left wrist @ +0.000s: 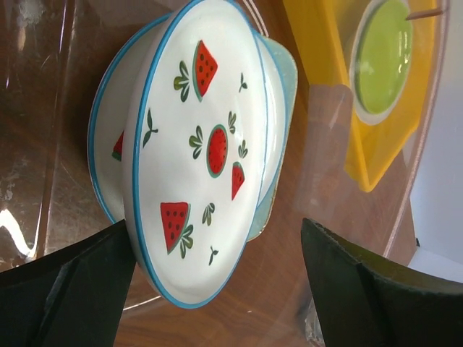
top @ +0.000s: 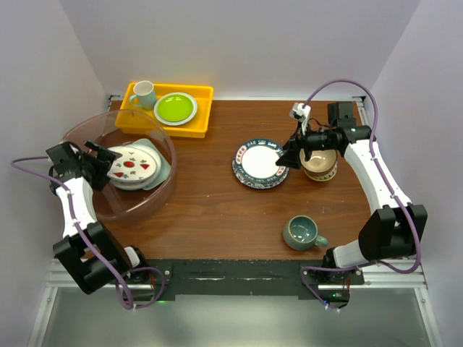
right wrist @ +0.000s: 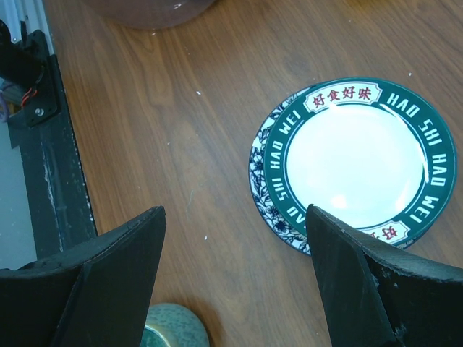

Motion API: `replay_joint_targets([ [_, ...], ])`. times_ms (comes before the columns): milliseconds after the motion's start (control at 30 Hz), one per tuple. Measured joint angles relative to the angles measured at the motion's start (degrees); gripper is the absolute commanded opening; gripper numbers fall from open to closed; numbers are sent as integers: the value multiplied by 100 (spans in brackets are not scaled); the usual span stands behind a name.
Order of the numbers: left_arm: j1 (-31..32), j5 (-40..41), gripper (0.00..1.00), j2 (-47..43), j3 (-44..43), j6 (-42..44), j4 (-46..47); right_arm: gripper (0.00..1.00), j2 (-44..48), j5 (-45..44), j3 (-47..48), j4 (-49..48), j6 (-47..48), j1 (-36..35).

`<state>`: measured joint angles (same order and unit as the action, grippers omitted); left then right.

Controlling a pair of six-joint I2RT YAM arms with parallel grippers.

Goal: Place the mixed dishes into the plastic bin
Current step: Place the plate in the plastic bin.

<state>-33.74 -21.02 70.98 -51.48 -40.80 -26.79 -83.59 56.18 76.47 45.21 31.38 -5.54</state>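
Pinkish plastic bin (top: 116, 210) at the counter's left edge already holds the watermelon plate (left wrist: 202, 144), so with left fingers (left wrist: 72, 289) and right fingers (right wrist: 94, 282) apart, I'd lift my left arm straight up without nudging it.

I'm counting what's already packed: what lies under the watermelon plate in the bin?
The watermelon plate rests on a second blue-rimmed plate, with the pale green tray beneath both. Whatever lies under those is covered.

table (top: 210, 217) bears bin (top: 134, 207), yellow tray (top: 203, 98), stacked plates (top: 260, 163), tan bowl (top: 323, 170), teal mug (top: 300, 231).
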Motion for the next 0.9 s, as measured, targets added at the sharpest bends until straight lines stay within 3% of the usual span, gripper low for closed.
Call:
replay_joint_targets([
  [900,131,-1064,96,-426,-726,348,81,82,76,-280,238,306,236,0],
])
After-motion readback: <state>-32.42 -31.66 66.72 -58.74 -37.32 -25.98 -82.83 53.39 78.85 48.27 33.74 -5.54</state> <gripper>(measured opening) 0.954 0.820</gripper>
